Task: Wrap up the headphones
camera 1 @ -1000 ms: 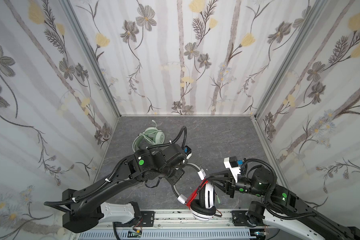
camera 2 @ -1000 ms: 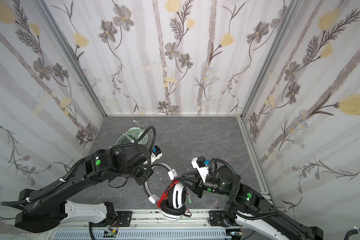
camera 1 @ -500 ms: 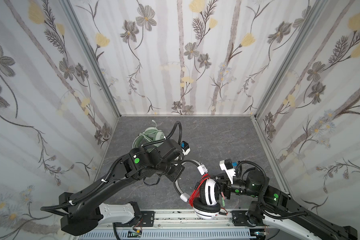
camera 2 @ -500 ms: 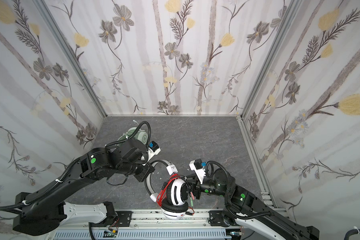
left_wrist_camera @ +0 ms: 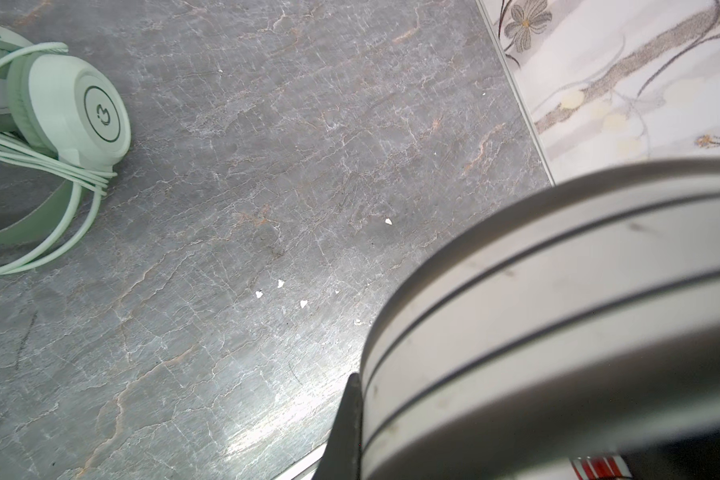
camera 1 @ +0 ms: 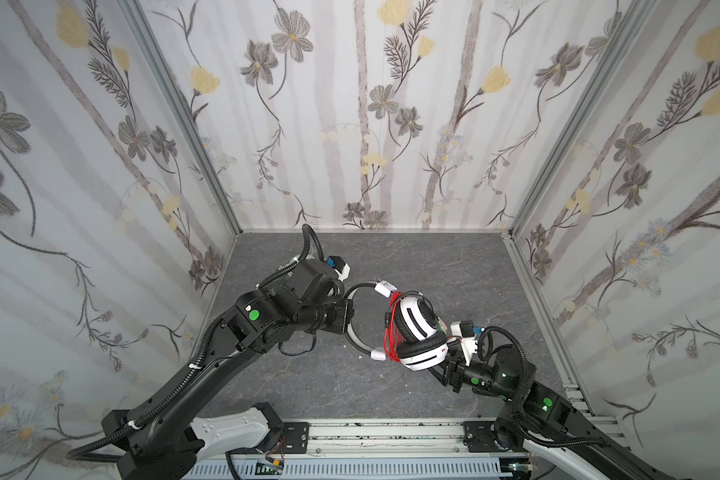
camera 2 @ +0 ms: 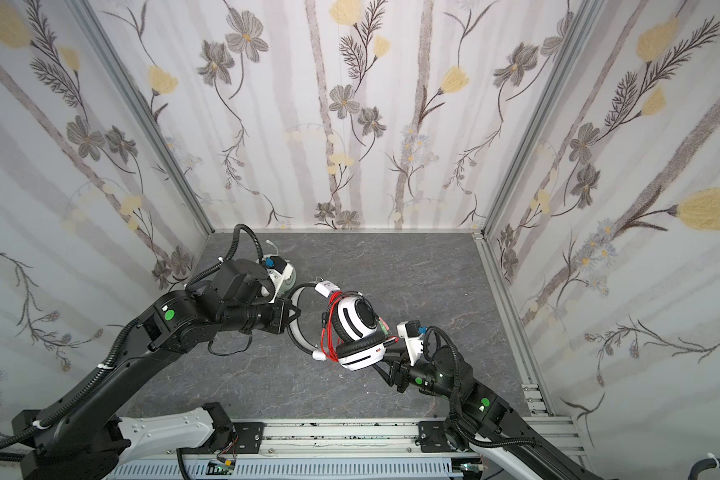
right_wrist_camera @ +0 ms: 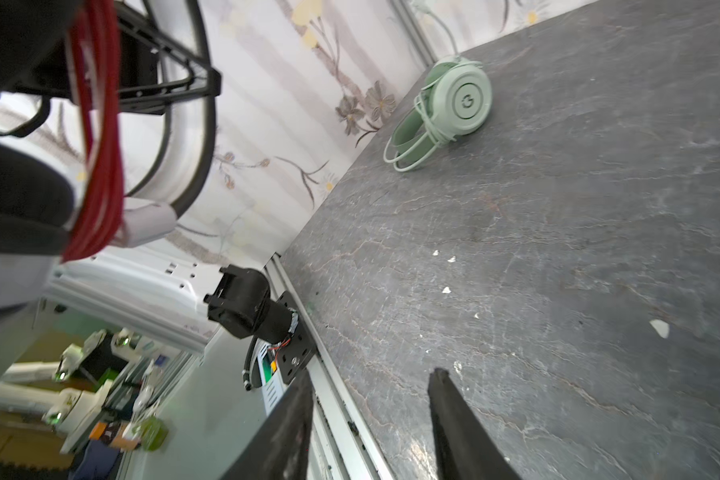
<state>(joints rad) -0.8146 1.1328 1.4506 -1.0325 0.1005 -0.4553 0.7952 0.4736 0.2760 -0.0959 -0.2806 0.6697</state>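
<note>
The white-and-black headphones hang above the floor, with the thin red cable looped around the ear cups. My left gripper is shut on their headband; one finger shows beside the band. My right gripper stands open just below the lower ear cup, with nothing between its fingers. The mint green headphones lie on the floor at the back left, their green cable wound round them.
Patterned walls close in the grey stone floor on three sides. A metal rail runs along the front edge. Small white flecks lie on the floor. The left arm hides most of the green headset in both top views.
The left arm has carried the white-and-black headphones from the front edge up toward the middle. The right gripper has moved down and its jaws have spread apart.
</note>
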